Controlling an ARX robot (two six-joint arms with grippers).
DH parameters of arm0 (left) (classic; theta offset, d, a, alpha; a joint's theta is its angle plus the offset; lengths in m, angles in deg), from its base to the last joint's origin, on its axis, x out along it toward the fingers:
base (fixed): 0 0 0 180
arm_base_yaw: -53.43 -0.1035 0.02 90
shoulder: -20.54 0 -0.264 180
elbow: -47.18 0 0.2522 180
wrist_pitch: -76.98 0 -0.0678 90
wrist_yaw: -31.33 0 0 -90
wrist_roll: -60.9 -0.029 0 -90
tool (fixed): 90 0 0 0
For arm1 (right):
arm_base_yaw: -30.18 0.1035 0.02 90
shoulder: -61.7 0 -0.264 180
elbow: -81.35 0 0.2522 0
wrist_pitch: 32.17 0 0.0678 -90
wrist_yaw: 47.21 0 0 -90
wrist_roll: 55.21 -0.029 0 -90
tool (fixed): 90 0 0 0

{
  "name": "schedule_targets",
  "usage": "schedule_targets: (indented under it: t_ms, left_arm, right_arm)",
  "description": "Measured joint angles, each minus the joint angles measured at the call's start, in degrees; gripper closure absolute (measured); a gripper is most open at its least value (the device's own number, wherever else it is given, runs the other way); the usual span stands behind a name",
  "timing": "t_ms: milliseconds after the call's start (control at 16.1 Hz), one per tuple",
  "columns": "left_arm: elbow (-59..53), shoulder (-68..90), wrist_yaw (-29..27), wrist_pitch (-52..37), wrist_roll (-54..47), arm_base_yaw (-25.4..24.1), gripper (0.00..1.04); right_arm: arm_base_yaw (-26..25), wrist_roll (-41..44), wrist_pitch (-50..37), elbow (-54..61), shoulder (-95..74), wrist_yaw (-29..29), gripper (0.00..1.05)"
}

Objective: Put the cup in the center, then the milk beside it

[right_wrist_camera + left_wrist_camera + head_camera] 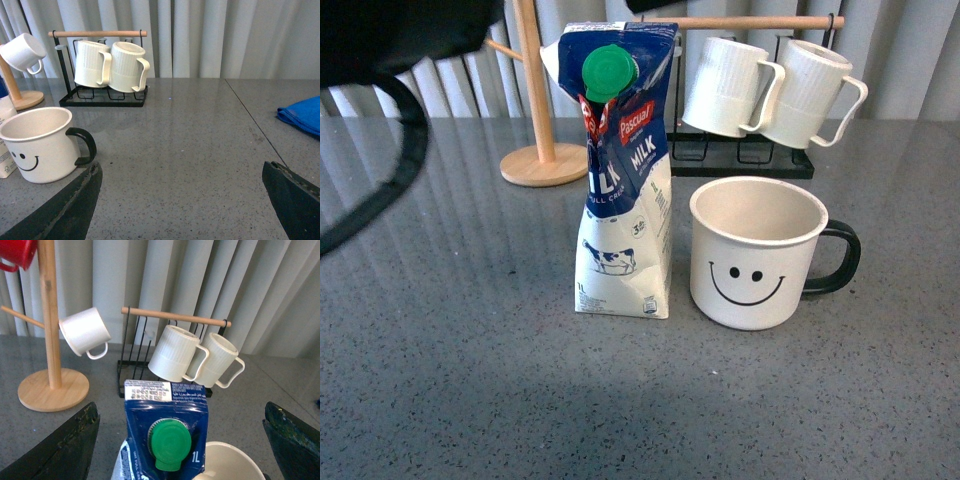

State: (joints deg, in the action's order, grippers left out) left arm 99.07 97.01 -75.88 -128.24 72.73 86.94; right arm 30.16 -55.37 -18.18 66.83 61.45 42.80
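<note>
The cup (758, 255), a wide white mug with a black smiley face and black handle, stands upright on the grey table. The milk (623, 180), a tall blue-and-white Pascual carton with a green cap, stands upright right beside it on its left, a small gap between them. My left gripper (182, 440) is open above and in front of the carton (167, 435), its jaws wide on either side of the carton's top, not touching. My right gripper (192, 200) is open and empty over bare table to the right of the cup (37, 145).
A black wire rack (740, 160) with a wooden bar holds two ribbed white mugs (725, 85) behind the cup. A wooden mug tree (542, 160) stands back left with a small white cup (85, 332). A blue cloth (302, 115) lies at far right.
</note>
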Motion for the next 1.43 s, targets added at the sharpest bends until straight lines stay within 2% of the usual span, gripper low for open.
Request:
schedule_targets:
  t_ms: [186, 248, 310, 372, 496, 558, 744, 930, 992, 1054, 1426]
  left_arm:
    - [-2.93, -12.87, 5.9, 4.7, -2.91, -8.09, 0.07]
    - [-3.8, -17.33, 5.01, 9.75, -4.79, -10.6, 0.09]
    - [-5.86, -22.64, 1.25, 15.96, -7.52, -13.7, 0.22]
    - [-10.88, -28.3, 0.9, 17.84, -9.27, -17.44, 0.34]
    - [-16.92, -32.94, 3.76, 16.04, -10.51, -20.48, 0.56]
    - [-20.33, -35.04, 5.92, 15.65, -10.82, -22.05, 0.71]
    - [-25.79, -40.19, 8.85, 15.12, -10.82, -25.42, 1.04]
    - [-29.99, -45.07, 11.69, 15.98, -10.84, -28.0, 1.03]
    - [-30.99, -46.77, 15.8, 16.72, -10.88, -31.36, 1.03]
    - [-31.85, -48.37, 16.2, 17.33, -10.84, -33.94, 1.03]
    - [-34.99, -55.34, 17.22, 21.31, -10.86, -33.46, 1.03]
  right_arm:
    - [0.0, 0.0, 0.0, 0.0, 0.0, 0.0, 0.07]
    - [0.0, 0.0, 0.0, 0.0, 0.0, 0.0, 0.07]
    - [0.0, 0.0, 0.0, 0.0, 0.0, 0.0, 0.07]
    - [0.0, -0.02, 0.02, 0.0, 0.0, 0.02, 0.07]
    - [0.0, 0.0, -0.02, 0.0, 0.0, 0.0, 0.07]
    - [0.0, 0.0, 0.02, 0.0, 0.0, 0.0, 0.07]
    - [0.0, 0.0, 0.02, 0.0, 0.0, 0.0, 0.07]
    - [0.0, 0.0, 0.02, 0.0, 0.0, 0.0, 0.07]
    - [0.0, 0.0, 0.0, 0.0, 0.0, 0.0, 0.07]
    - [0.0, 0.0, 0.0, 0.0, 0.0, 0.0, 0.07]
    - [0.0, 0.0, 0.02, 0.0, 0.0, 0.0, 0.07]
